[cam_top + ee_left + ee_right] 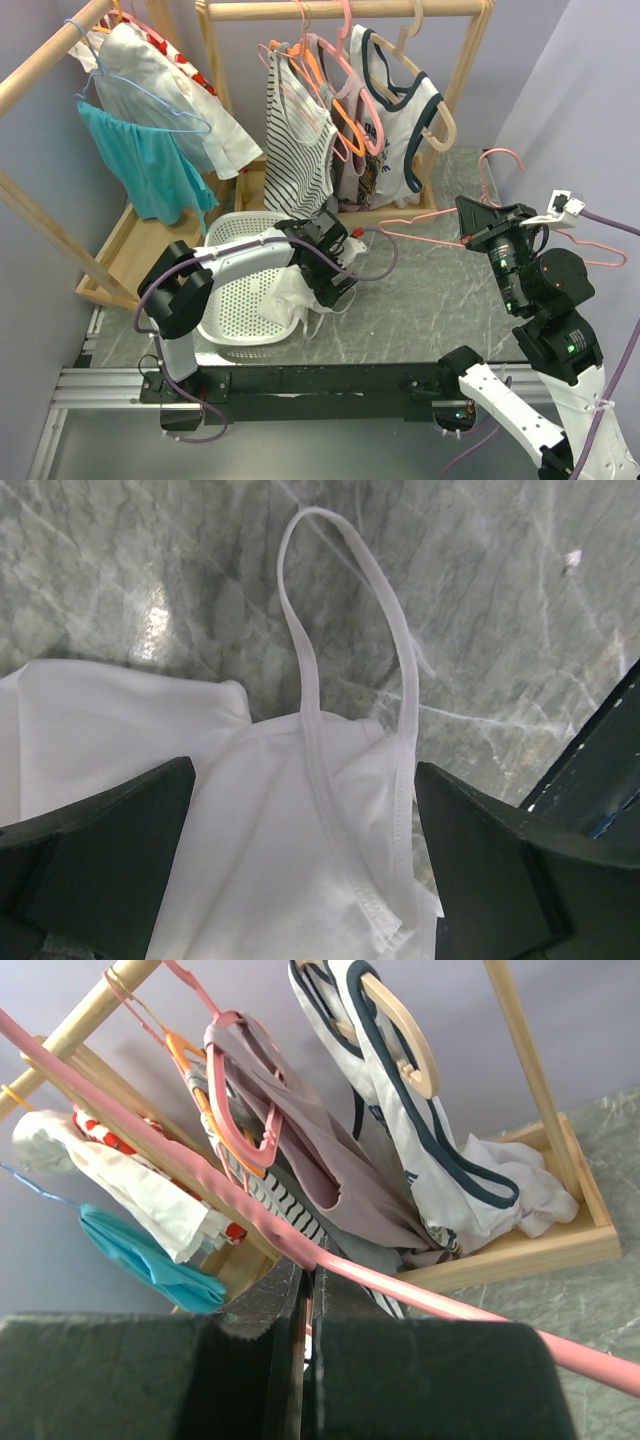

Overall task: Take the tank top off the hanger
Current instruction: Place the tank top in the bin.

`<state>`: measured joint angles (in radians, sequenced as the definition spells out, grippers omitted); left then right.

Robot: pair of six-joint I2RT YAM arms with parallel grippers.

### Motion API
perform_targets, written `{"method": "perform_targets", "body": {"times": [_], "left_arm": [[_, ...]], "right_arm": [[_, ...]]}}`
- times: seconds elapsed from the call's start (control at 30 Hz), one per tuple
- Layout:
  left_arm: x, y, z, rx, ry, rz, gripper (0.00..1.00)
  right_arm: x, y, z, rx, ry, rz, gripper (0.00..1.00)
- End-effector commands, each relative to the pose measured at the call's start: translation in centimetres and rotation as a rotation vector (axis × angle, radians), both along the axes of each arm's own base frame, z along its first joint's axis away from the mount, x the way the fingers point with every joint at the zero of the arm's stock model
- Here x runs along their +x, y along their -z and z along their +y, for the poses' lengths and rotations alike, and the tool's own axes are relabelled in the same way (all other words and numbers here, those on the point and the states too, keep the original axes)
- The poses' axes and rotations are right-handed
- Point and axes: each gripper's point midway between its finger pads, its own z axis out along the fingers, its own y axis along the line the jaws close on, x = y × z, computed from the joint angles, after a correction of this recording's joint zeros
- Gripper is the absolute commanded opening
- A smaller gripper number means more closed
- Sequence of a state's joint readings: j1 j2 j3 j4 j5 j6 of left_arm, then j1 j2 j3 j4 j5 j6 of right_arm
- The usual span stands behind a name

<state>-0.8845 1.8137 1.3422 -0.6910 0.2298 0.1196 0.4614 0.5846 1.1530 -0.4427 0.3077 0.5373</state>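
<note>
Left gripper (pixel 305 780) hangs spread wide just above the white tank top (pixel 265 870), which lies crumpled over the basket's (pixel 240 310) right edge, partly on the marble table. Off to the right, the right gripper (pixel 305 1290) is clamped tight on the bare pink hanger (pixel 450 1307). The clothes rack (pixel 340 10) is at the far side.

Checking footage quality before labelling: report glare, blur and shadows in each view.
Top external: even light, sharp, only soft shadows on the table. Left wrist: a glare patch on the table beside the tank top; the left gripper looks dark, slightly soft. Right wrist: right gripper a blurred dark mass, pink hanger soft, hung clothes sharper.
</note>
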Motion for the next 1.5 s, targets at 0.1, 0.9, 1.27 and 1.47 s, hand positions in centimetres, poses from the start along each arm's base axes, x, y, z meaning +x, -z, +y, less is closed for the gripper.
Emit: {"method": "perform_targets", "body": {"times": [0.1, 0.9, 1.27, 1.47], "left_arm": [[1.1, -0.1, 0.7, 0.075, -0.023, -0.064, 0.99], [3.0, -11.9, -2.7, -0.169, -0.118, -0.225, 0.01], [5.5, -33.7, 8.8, -0.488, -0.646, -0.696, 0.01], [4.6, -35.9, 17.4, -0.375, -0.876, -0.853, 0.01]], "right_arm": [[-0.6, -1.9, -1.2, 0.010, 0.044, -0.056, 0.01], [-0.9, -2.0, -3.0, 0.016, 0.131, -0.064, 0.03], [-0.5, -2.3, -2.6, 0.032, 0.119, -0.075, 0.03], [0.2, -2.4, -1.2, 0.035, 0.067, -0.072, 0.03]]}}
